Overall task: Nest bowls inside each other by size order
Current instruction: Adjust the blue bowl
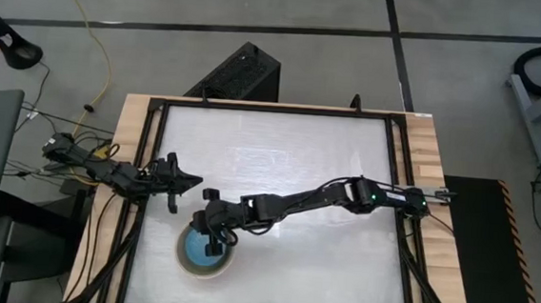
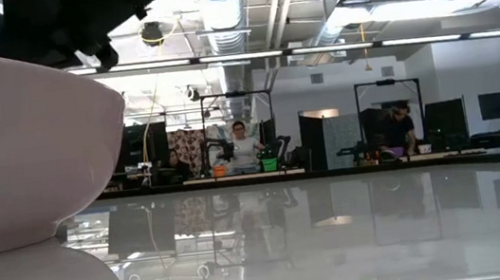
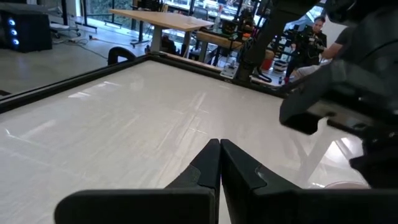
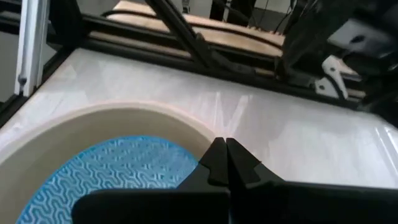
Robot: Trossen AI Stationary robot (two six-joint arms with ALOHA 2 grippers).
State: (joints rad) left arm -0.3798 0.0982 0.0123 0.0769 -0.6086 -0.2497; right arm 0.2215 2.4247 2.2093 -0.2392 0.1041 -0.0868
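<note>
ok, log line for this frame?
bowls: blue inside beige, near table edge | right gripper: shut, empty, over stack | left gripper: shut, empty, waiting left of stack | green: not seen

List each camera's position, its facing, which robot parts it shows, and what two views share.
High: overhead, straight down; both arms, right tool above the stacked bowls.
Low: tabletop level, facing the room; a bowl's wall, a tool above it.
Left wrist: across the table; left tool shut.
Right wrist: right tool shut over the blue bowl.
High and right wrist share the blue bowl.

White table (image 1: 298, 163), nested bowls (image 1: 193, 265) near its front edge
</note>
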